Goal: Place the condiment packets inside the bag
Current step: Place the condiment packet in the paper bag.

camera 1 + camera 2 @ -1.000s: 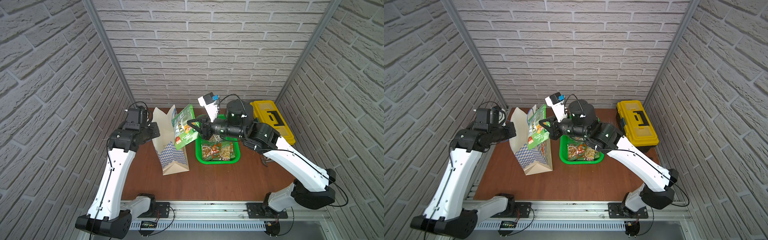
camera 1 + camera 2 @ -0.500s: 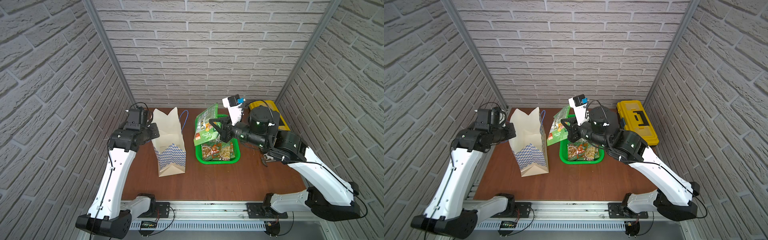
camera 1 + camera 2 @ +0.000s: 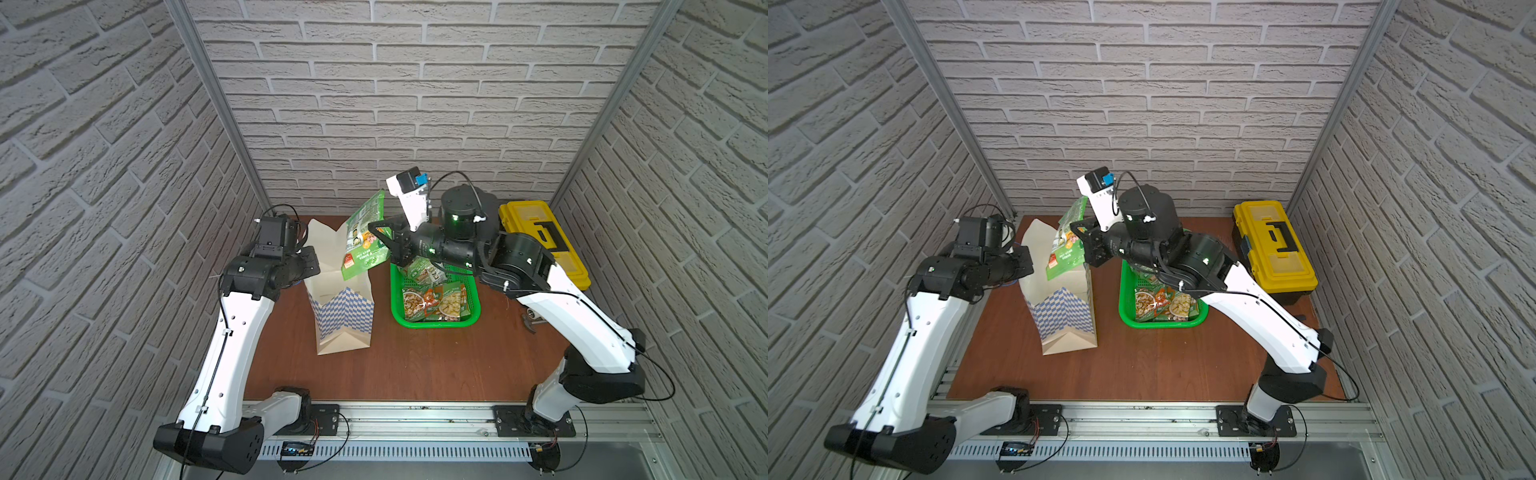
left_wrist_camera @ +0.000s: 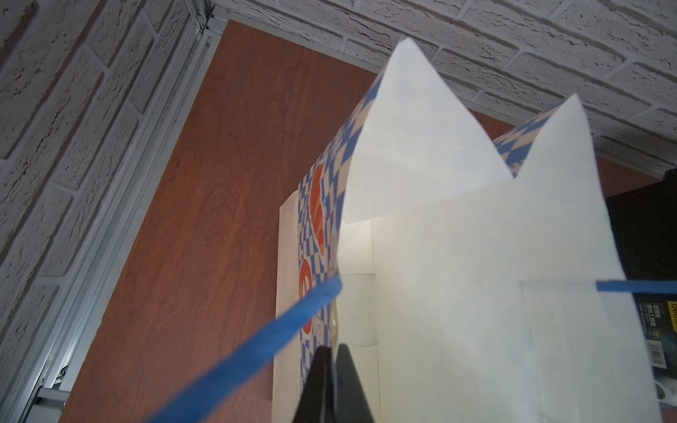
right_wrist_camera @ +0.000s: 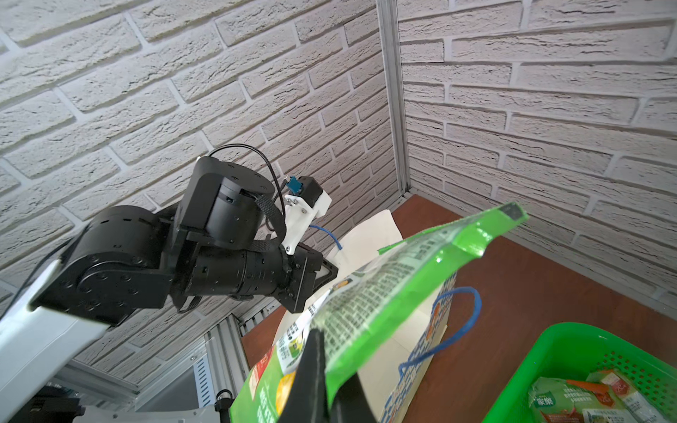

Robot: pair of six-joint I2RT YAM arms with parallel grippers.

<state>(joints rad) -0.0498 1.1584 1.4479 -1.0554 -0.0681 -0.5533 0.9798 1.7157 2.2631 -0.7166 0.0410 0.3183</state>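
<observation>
Green condiment packet (image 3: 363, 239), clamped in right fingers (image 5: 309, 373), is back over the bag (image 3: 340, 309). Closed left fingers (image 4: 318, 381) pinch its rim; release looks due.

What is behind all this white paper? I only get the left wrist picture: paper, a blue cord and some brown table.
Observer: That paper is the bag, standing open; the right gripper holds a green condiment packet over its mouth.
Operator: Are there more of those?
Observer: Yes, more packets lie in a green basket beside the bag.
Operator: Anything else on the table?
Observer: A yellow toolbox, in the far corner beyond the basket.
</observation>
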